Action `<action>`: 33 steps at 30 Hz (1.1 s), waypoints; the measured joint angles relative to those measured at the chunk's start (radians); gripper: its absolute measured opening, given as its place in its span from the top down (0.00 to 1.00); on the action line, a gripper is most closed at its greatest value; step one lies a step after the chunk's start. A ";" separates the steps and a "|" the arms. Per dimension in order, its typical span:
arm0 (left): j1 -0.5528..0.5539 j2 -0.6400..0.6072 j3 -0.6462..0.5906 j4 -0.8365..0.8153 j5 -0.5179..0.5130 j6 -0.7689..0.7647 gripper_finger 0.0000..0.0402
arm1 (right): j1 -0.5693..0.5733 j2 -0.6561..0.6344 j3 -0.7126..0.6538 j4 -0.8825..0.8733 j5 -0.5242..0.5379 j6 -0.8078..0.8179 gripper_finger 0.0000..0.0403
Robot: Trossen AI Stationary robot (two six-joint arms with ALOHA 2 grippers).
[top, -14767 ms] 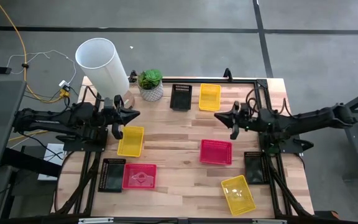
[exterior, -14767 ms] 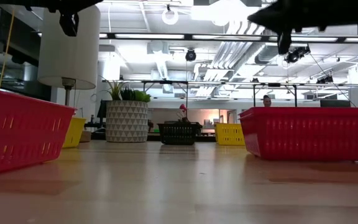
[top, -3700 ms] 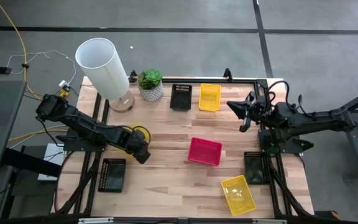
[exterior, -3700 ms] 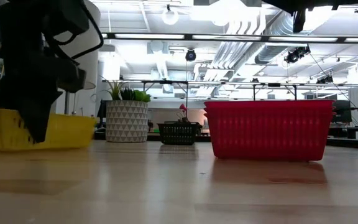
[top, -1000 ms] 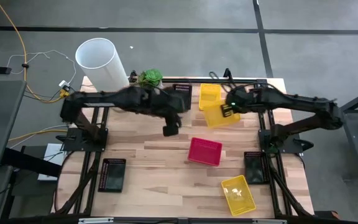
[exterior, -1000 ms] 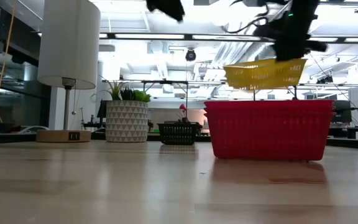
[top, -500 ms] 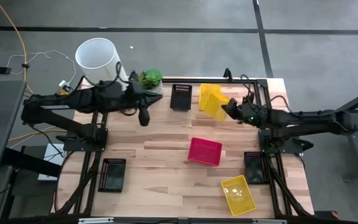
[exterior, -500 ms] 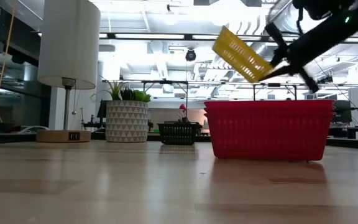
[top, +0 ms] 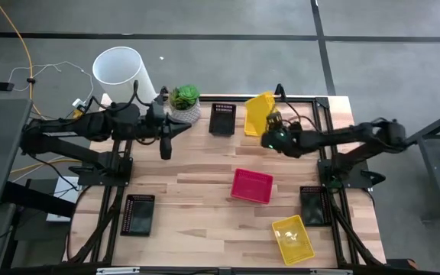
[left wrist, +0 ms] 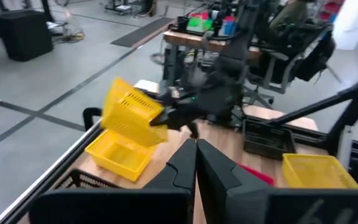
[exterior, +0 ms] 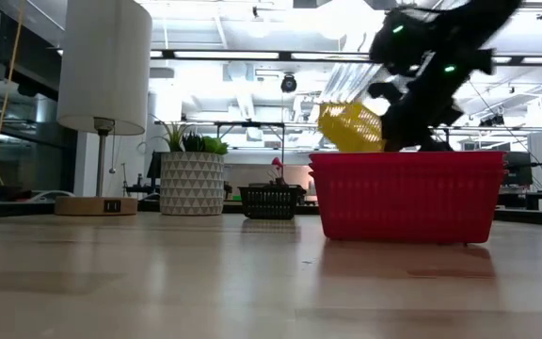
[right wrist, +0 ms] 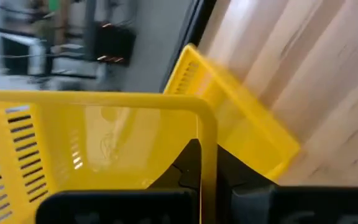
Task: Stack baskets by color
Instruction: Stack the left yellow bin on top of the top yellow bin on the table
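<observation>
My right gripper (top: 266,131) is shut on a yellow basket (top: 260,111), held steeply tilted over a second yellow basket (left wrist: 120,152) that rests flat at the table's far edge. In the low view the held basket (exterior: 351,127) shows above the pink-red basket (exterior: 407,198). Whether the held basket touches the resting one, I cannot tell. A black basket (top: 222,118) stands just left of the yellow pair. My left gripper (top: 164,151) is shut and empty, raised over the table's far left part; its fingers (left wrist: 196,149) point toward the baskets. My right gripper pinches the rim of one wall (right wrist: 207,134) of the yellow basket between its two fingers, one on each side of the wall. The fingers slant downward from the table's right. The basket is lifted and tipped steeply, its free end higher.
A white lamp cylinder (top: 121,75) and a potted plant (top: 184,105) stand at the far left. The pink-red basket (top: 251,186) sits mid-table, a third yellow basket (top: 292,238) near right. Black baskets (top: 137,214) (top: 314,205) lie by the two arm bases.
My left gripper has drawn back toward the table's left, away from the baskets. My right gripper has sunk and gone toward the far edge while rolling; the yellow basket, level a second ago, is now tipped steeply over the resting yellow one.
</observation>
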 joint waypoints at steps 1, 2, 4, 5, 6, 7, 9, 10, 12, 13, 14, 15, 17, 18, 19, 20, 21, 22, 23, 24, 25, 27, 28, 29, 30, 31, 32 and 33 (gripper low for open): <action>0.000 -0.005 0.000 0.000 0.017 0.000 1.00 | -0.018 0.034 0.034 -0.020 -0.016 0.001 1.00; 0.000 -0.013 0.000 -0.005 0.031 0.001 1.00 | -0.036 0.062 0.064 -0.013 -0.027 0.001 1.00; 0.000 -0.028 0.000 -0.009 0.058 0.000 1.00 | -0.075 0.106 0.129 -0.023 -0.024 -0.003 1.00; 0.000 -0.035 0.000 -0.021 0.071 -0.003 1.00 | -0.095 0.126 0.162 -0.033 -0.039 -0.007 1.00; 0.000 -0.041 0.000 -0.032 0.078 -0.005 1.00 | -0.114 0.145 0.192 -0.075 -0.065 -0.010 1.00; 0.000 -0.046 0.000 -0.035 0.081 -0.005 1.00 | -0.129 0.163 0.221 -0.137 -0.090 -0.010 1.00; -0.001 -0.063 0.000 -0.064 0.084 0.000 1.00 | -0.144 0.201 0.269 -0.252 -0.123 -0.005 1.00; -0.001 -0.071 0.000 -0.073 0.083 0.002 1.00 | -0.143 0.210 0.286 -0.294 -0.134 -0.004 1.00; -0.001 -0.086 0.001 -0.092 0.083 0.000 1.00 | -0.137 0.221 0.314 -0.326 -0.154 -0.002 1.00; -0.001 -0.093 0.001 -0.108 0.082 0.001 1.00 | -0.134 0.226 0.318 -0.340 -0.163 -0.002 1.00; -0.001 -0.097 0.001 -0.110 0.080 0.001 1.00 | -0.131 0.229 0.320 -0.359 -0.163 -0.002 1.00; -0.001 -0.104 0.001 -0.110 0.080 0.000 1.00 | -0.129 0.230 0.320 -0.364 -0.164 -0.002 1.00; -0.001 -0.114 0.001 -0.119 0.080 0.003 1.00 | -0.127 0.229 0.325 -0.361 -0.162 -0.003 1.00; -0.001 -0.118 0.001 -0.118 0.080 0.009 1.00 | -0.127 0.228 0.326 -0.366 -0.163 -0.003 1.00; -0.001 -0.122 0.001 -0.122 0.080 0.012 1.00 | -0.127 0.228 0.326 -0.376 -0.165 -0.003 1.00; -0.001 -0.124 0.001 -0.125 0.080 0.017 1.00 | -0.127 0.228 0.326 -0.382 -0.175 -0.003 1.00; -0.001 -0.125 0.001 -0.125 0.080 0.021 1.00 | -0.127 0.228 0.326 -0.384 -0.180 -0.003 1.00; -0.001 -0.125 0.001 -0.125 0.080 0.027 1.00 | -0.127 0.228 0.326 -0.387 -0.183 -0.003 1.00; -0.001 -0.126 0.001 -0.125 0.080 0.028 1.00 | -0.127 0.228 0.326 -0.395 -0.189 -0.003 1.00; -0.001 -0.125 0.001 -0.125 0.080 0.029 1.00 | -0.127 0.228 0.326 -0.401 -0.195 -0.004 1.00; -0.001 -0.126 0.001 -0.125 0.080 0.030 1.00 | -0.127 0.228 0.326 -0.405 -0.199 -0.003 1.00; -0.001 -0.126 0.001 -0.125 0.079 0.038 1.00 | -0.127 0.228 0.326 -0.422 -0.203 -0.004 1.00; -0.001 -0.125 0.001 -0.125 0.079 0.038 1.00 | -0.127 0.228 0.325 -0.434 -0.211 -0.004 1.00; -0.001 -0.125 0.001 -0.125 0.079 0.038 1.00 | -0.127 0.228 0.325 -0.443 -0.224 -0.004 1.00; -0.001 -0.125 0.001 -0.125 0.079 0.038 1.00 | -0.127 0.228 0.325 -0.451 -0.233 -0.004 1.00; -0.001 -0.125 0.001 -0.125 0.079 0.038 1.00 | -0.127 0.228 0.325 -0.462 -0.241 -0.003 1.00; -0.001 -0.125 0.001 -0.125 0.079 0.038 1.00 | -0.126 0.228 0.325 -0.470 -0.243 -0.002 1.00; -0.001 -0.125 0.001 -0.125 0.079 0.038 1.00 | -0.126 0.228 0.324 -0.475 -0.245 -0.002 1.00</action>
